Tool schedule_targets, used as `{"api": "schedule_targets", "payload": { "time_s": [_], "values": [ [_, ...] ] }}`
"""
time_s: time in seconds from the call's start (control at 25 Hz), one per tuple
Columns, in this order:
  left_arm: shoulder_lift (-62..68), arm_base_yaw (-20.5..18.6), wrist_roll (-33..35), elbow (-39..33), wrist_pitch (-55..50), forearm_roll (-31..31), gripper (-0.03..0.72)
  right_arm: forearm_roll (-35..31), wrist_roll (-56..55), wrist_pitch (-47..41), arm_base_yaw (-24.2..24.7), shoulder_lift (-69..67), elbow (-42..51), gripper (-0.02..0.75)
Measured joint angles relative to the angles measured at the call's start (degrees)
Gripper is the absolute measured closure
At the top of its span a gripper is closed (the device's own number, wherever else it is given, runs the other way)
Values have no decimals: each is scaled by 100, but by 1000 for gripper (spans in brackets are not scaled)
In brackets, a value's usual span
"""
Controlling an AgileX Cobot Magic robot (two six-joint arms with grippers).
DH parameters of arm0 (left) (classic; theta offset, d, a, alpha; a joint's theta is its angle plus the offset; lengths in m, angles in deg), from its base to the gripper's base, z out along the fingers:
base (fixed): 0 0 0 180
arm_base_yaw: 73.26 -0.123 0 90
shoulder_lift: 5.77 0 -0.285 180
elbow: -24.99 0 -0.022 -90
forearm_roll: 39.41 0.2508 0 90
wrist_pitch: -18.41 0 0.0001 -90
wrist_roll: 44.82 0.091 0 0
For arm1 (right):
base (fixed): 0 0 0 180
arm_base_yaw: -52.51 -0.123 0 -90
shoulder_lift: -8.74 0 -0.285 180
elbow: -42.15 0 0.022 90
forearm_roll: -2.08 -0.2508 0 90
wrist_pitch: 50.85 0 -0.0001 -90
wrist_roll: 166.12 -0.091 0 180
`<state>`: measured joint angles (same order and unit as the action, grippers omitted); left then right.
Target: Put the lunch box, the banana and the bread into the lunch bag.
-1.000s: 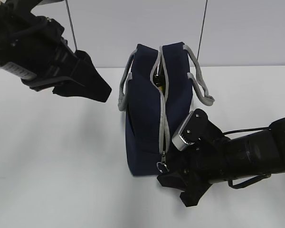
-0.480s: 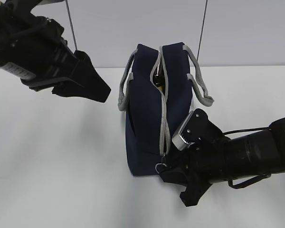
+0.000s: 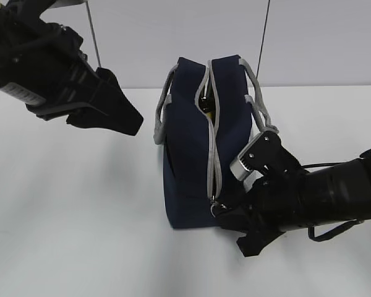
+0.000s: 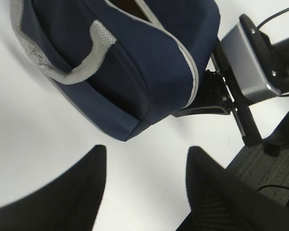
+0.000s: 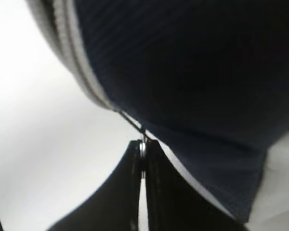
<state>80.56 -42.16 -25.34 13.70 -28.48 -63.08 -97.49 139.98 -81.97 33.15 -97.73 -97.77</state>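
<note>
Right claw point(image 5: 142, 159) pinching ring pull point(image 5: 143, 144), lunch bag point(image 3: 191, 154)

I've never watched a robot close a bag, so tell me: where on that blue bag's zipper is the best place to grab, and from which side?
Best by the small metal ring pull at the near, low end of the grey zipper on the lunch bag. It sticks out from the fabric, so thin fingertips can pinch it from the bag's near end. The right gripper is shut on it exactly so.

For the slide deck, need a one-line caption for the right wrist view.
Right gripper shut on the metal ring pull of the grey zipper at the navy-blue fabric lunch bag.
</note>
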Motion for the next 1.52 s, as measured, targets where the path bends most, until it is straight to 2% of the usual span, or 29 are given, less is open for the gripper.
{"api": "schedule_targets", "payload": {
  "time_s": [0.24,0.44,1.12,1.52],
  "values": [
    [0,0,0,0,-16,0,308,1119,-1161,-29,0,36,0,754],
    [0,0,0,0,-16,0,308,1577,-1579,-242,0,250,0,754],
    [0,0,0,0,47,7,309,1753,-1935,-292,0,1303,-34,754],
    [0,0,0,0,216,13,309,1762,-2044,-292,0,1425,-684,754]
  ]
}}
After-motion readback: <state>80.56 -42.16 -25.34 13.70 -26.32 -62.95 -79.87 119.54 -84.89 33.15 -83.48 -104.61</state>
